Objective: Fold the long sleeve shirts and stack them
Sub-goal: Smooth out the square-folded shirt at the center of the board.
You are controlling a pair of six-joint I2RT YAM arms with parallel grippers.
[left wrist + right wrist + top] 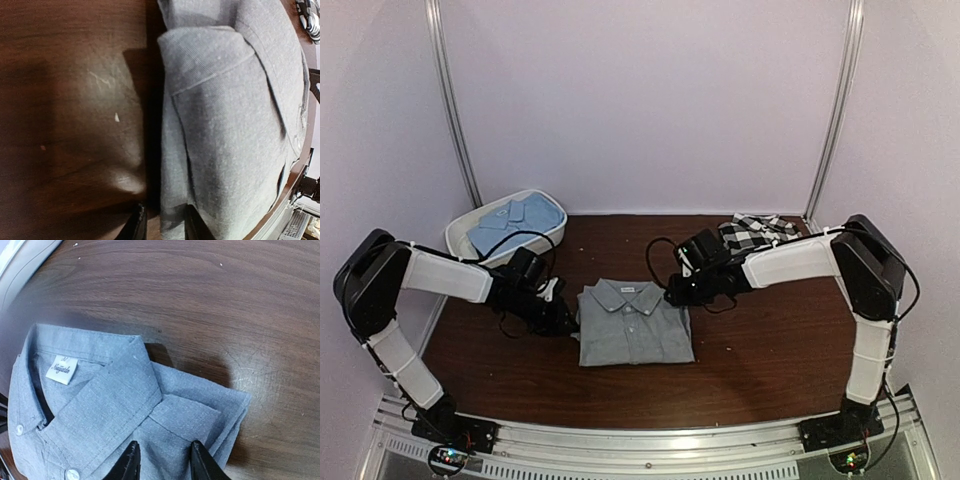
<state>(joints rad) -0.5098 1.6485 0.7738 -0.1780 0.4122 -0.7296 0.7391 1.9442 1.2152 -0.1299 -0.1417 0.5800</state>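
Grey shirt (635, 325) sits mid-desk, folded to a compact rectangle, collar toward the far side, label up. It lies alone, not in a stack.

Left fingers (136, 227) are low at the shirt's left edge, set a narrow gap apart and straddling that edge: one tip over bare desk (760, 340), the other over cloth. The cloth lies flat between them and I see no pinch. My guess is they're squaring up or tucking that side fold.

Right fingers (129, 462) are over the far-right shoulder by the collar, a moderate gap apart. Flat fabric shows between them and nothing is gripped. The folded sleeve layers fan out a bit at that corner, which is probably why the arm is parked there.

Checked shirt (755, 232) is bunched at the far right of the desk, unfolded, just behind the right arm. Light blue shirt (515, 222) lies in the white tub (460, 235) at far left.

Two of three look folded, and nothing is stacked yet.
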